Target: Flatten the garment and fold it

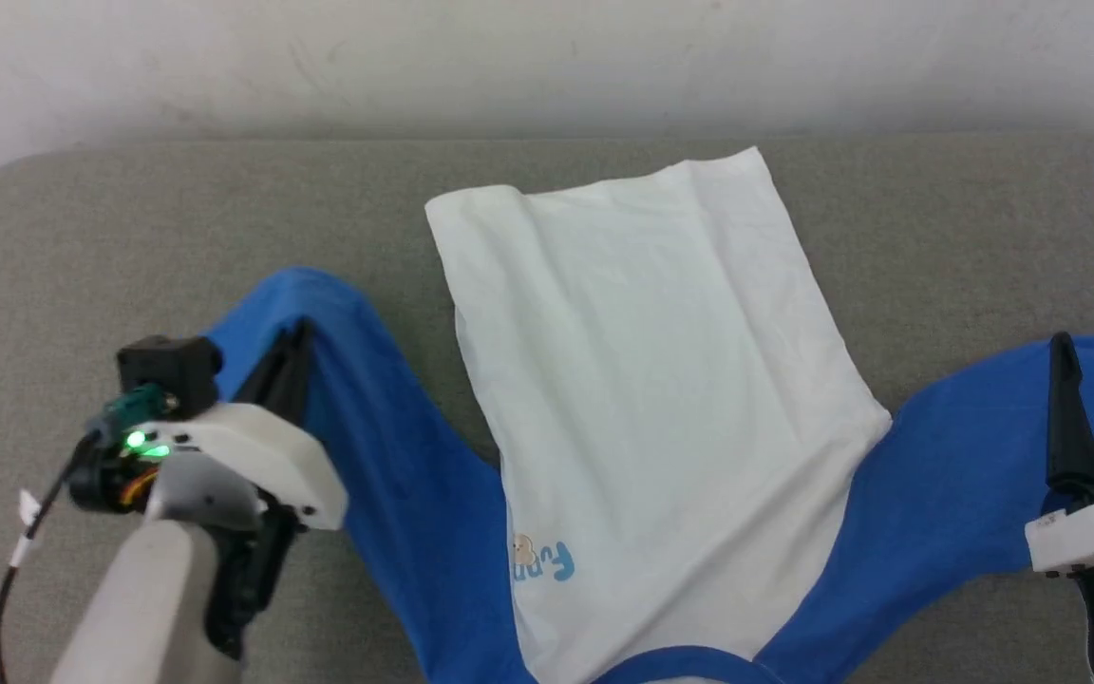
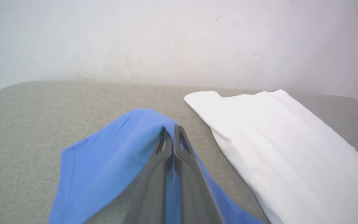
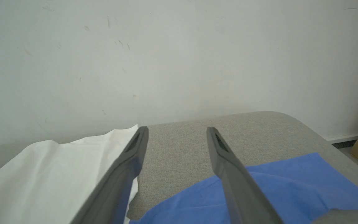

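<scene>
Smooth white garment (image 1: 661,380), blue V-spread sleeves (image 1: 405,475), on coarse grey upholstery (image 1: 984,218)

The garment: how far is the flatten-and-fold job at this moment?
Done: the garment lies spread nearly flat on the grey surface. In hand: the left hand is shut on one blue sleeve; the right hand is open over the other sleeve. Left: no fold is visible yet.
</scene>
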Controlling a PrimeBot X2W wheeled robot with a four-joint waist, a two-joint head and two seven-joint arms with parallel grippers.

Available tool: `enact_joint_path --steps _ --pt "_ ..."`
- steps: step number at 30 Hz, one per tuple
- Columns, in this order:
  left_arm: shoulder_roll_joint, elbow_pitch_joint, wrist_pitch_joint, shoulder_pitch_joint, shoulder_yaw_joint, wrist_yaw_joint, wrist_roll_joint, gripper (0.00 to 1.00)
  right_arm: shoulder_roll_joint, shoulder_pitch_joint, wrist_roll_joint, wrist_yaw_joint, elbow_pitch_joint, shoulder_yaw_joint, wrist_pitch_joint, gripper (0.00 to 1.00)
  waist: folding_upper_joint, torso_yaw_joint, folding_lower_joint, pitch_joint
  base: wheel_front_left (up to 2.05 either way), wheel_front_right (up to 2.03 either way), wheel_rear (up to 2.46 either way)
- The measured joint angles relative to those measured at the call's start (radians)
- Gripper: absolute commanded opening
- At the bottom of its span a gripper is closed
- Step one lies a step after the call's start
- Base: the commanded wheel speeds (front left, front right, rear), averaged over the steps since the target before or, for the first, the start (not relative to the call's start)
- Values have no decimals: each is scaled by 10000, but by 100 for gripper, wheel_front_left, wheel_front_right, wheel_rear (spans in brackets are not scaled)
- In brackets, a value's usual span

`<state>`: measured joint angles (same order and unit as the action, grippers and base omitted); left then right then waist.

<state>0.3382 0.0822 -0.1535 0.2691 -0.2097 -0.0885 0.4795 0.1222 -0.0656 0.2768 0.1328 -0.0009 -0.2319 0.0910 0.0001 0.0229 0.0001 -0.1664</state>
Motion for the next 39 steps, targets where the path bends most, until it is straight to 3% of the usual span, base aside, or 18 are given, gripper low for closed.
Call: enact_joint_path --steps 9,18,19,20,24,29,39 --pt "-865 -1634 -280 -245 -2389 504 -907 0 -125 73 25 0 98 2 -113 100 0 -153 -1 310 0 0 0" --pt "-1948 546 -541 -412 -4362 809 -1544 2 -163 92 96 0 245 153 -201 100 0 -575 0 168 0 0 0" --pt "-2004 928 -688 -417 -4498 851 -1561 46 -169 90 96 0 274 163 -201 100 0 -608 0 150 0 0 0" --pt "-2011 1290 -811 -433 -4612 878 -1603 100 -173 91 96 0 301 176 -203 100 0 -636 0 141 0 0 0" --pt "-2107 1785 -510 -490 -4660 878 -1584 100 -169 95 107 0 399 98 -203 100 -1 -609 -1 196 0 0 0" --pt "-1948 1360 -176 -683 -4318 761 -1457 100 -157 147 151 0 593 -50 -207 100 -1 -353 -1 415 0 0 0" --pt "-303 -1392 -1421 -1607 -3162 -77 -1051 100 -280 265 151 0 729 -105 -211 100 -1 248 -1 828 0 0 0"
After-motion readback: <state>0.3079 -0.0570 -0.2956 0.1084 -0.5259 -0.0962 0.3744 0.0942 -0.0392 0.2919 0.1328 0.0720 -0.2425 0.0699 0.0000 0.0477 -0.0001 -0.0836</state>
